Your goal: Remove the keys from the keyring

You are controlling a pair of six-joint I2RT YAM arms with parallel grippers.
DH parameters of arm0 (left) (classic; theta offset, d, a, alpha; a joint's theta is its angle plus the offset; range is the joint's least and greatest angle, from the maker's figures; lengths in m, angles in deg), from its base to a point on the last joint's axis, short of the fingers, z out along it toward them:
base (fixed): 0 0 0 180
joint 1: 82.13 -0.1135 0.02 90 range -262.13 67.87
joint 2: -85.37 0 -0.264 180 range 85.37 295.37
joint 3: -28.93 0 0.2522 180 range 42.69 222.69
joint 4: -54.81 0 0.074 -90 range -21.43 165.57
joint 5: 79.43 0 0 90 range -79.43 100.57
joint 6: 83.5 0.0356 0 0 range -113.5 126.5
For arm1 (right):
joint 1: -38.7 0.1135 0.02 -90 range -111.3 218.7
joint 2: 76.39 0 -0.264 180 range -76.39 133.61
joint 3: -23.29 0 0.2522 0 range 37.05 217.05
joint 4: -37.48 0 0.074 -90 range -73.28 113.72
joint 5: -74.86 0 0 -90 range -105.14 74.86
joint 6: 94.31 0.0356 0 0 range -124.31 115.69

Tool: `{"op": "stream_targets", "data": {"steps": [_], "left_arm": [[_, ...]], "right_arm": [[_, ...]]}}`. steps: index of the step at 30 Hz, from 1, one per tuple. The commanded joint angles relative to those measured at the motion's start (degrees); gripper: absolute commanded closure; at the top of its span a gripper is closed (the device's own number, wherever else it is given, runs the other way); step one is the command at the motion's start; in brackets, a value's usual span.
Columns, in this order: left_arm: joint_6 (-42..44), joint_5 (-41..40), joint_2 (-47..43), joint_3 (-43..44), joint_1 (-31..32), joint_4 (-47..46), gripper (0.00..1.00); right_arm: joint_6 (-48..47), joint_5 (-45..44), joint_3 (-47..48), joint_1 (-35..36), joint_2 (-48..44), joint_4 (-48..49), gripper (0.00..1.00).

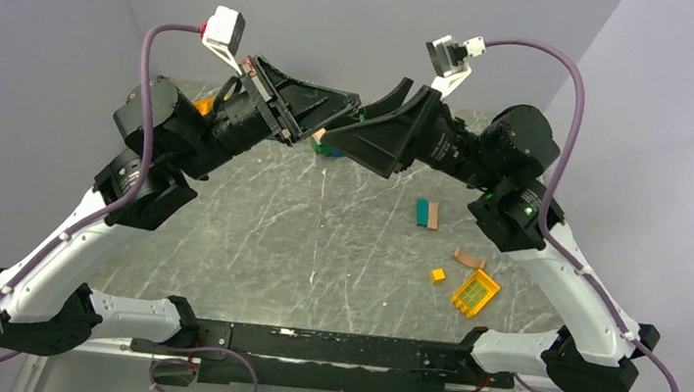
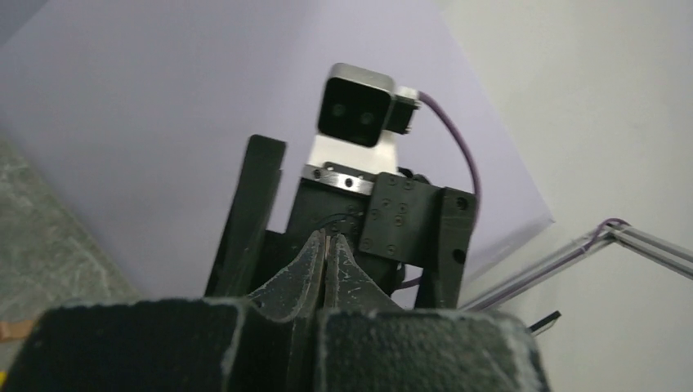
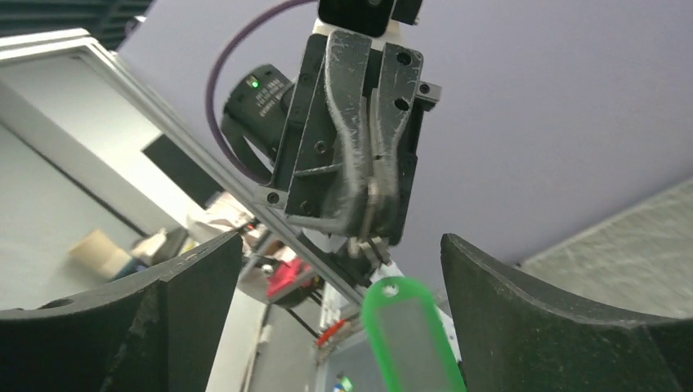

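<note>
Both arms are raised above the table, their grippers tip to tip. My left gripper (image 2: 327, 238) is shut, with a thin metal sliver pinched between its fingertips. In the right wrist view it (image 3: 372, 204) points down, with a small metal piece of the keyring (image 3: 366, 245) at its tips. A green key tag (image 3: 406, 335) hangs just below that piece. My right gripper (image 3: 342, 245) is open, its jaws wide on either side of the tag and not touching it. From above, the left gripper (image 1: 348, 109) and the right gripper (image 1: 371, 120) overlap. No key blade shows clearly.
On the marble table (image 1: 318, 242) lie a teal and a tan piece (image 1: 428, 214), another tan piece (image 1: 469, 259), a small yellow piece (image 1: 438, 274) and a yellow grid-like piece (image 1: 475, 293), all on the right. An orange item (image 1: 204, 104) sits behind the left arm.
</note>
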Motion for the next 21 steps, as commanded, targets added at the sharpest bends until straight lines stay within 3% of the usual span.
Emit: {"op": "stream_targets", "data": {"steps": [1, 10, 14, 21], "left_arm": [[4.5, -3.8, -2.1, 4.4, 0.1, 11.5, 1.00], [5.0, -4.2, -2.7, 6.9, 0.1, 20.4, 1.00], [4.4, -3.2, -2.0, 7.9, 0.1, 21.6, 1.00], [2.6, -1.0, -2.2, 7.7, 0.1, 23.0, 1.00]], "right_arm": [[-12.8, -1.5, 7.0, -0.1, -4.0, -16.6, 0.04], [-25.6, -4.0, 17.8, -0.3, -2.2, -36.6, 0.04], [-28.6, -4.2, 20.2, -0.2, -0.4, -40.3, 0.08], [-30.0, -0.3, 22.5, -0.2, 3.1, -39.8, 0.25]]}}
